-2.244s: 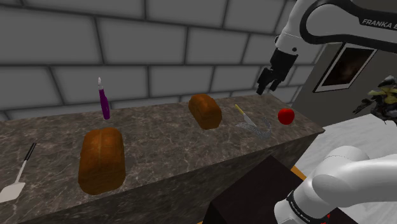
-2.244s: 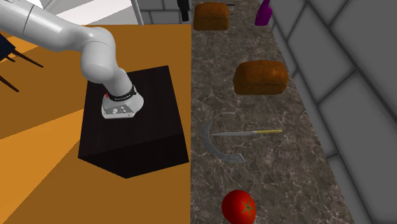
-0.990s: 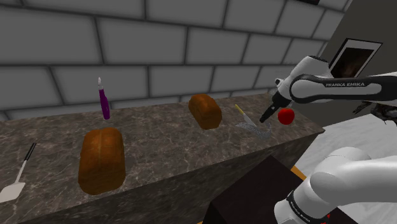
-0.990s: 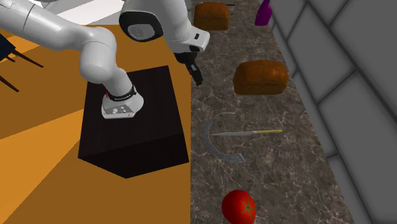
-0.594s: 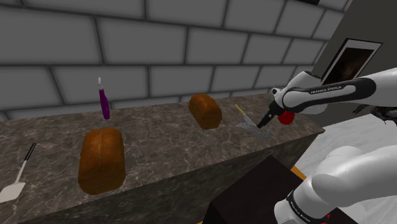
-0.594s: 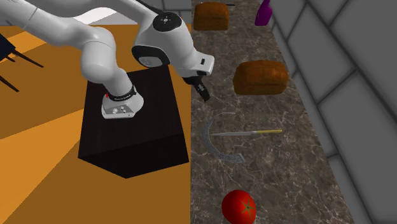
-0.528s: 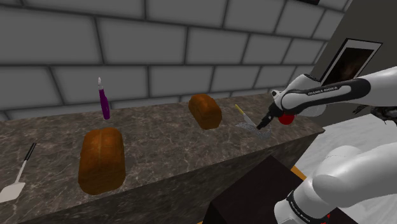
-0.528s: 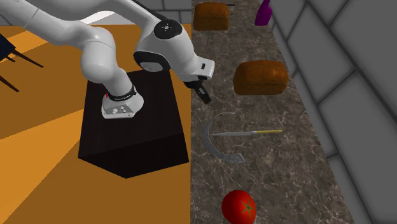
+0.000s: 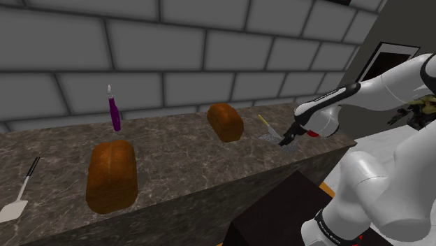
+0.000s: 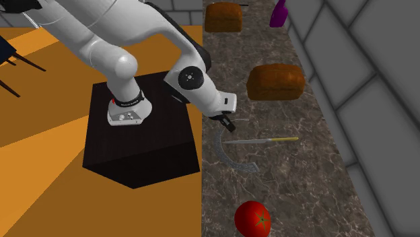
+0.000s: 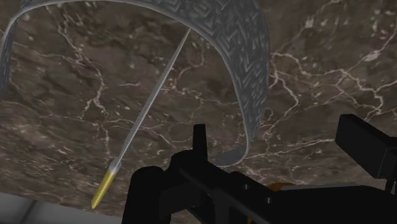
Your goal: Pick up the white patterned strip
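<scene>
The black two-finger end effector [image 10: 228,126], fingers spread, hovers low over the upper end of the curved grey patterned strip [image 10: 246,165] lying mid-frame on the dark marbled worktop [image 10: 289,195], seemingly to straddle it

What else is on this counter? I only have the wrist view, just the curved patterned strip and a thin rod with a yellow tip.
Observer: A red tomato lies beyond the strip's end farthest from the gripper.
Operator: And the other way?
Observer: Two brown loaves: the nearer loaf toward the wall, the farther loaf near a purple bottle.
Operator: Anything past those?
Observer: In the shoulder view, a spatula with a white blade lies at the counter's far left end.
</scene>
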